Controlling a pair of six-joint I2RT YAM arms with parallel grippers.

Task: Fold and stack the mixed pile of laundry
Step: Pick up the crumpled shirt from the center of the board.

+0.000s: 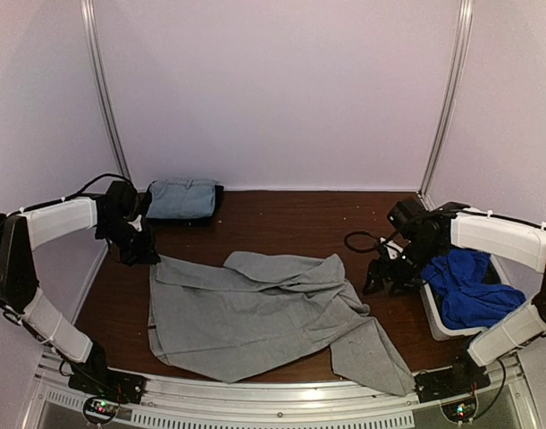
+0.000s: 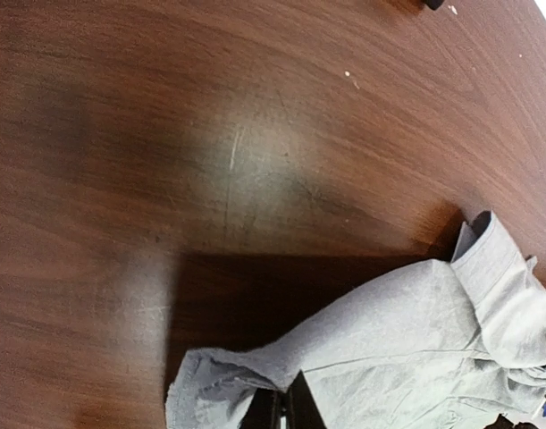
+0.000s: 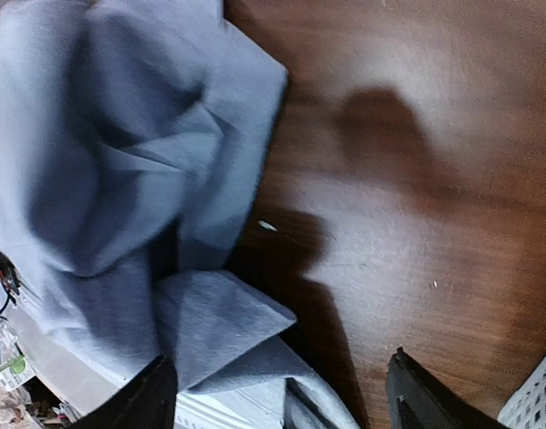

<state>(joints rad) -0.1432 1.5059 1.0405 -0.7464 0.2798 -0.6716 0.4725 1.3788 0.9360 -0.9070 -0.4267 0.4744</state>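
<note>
One big light grey garment (image 1: 255, 313) takes up most of the brown table (image 1: 281, 223), lying spread out and rumpled to the left of the white bin (image 1: 438, 323). Its long axis runs on a slant, from a far corner well left of the bin down to a narrow tail that ends near the table's front edge, just left of the bin's near corner. The cloth is plain and matte, creased in broad soft folds, with one flap doubled back across the middle. The bin itself sits at the table's right side, and a royal-blue piece (image 1: 469, 286) is heaped loosely inside it, spilling up over its far rim. Far to the left of the bin, and farther back, a grey-blue piece (image 1: 181, 198) lies folded into a neat rectangle, with a dark piece (image 1: 218, 200) showing along its right edge. The left gripper (image 1: 137, 250) is at the garment's corner farthest from the bin; its wrist view shows its fingers (image 2: 295, 404) pressed together with the grey cloth bunched and lifted around them. The right gripper (image 1: 387, 279) hangs just left of the bin, over the garment's right edge, its fingers (image 3: 152, 398) standing wide apart and gripping nothing
</note>
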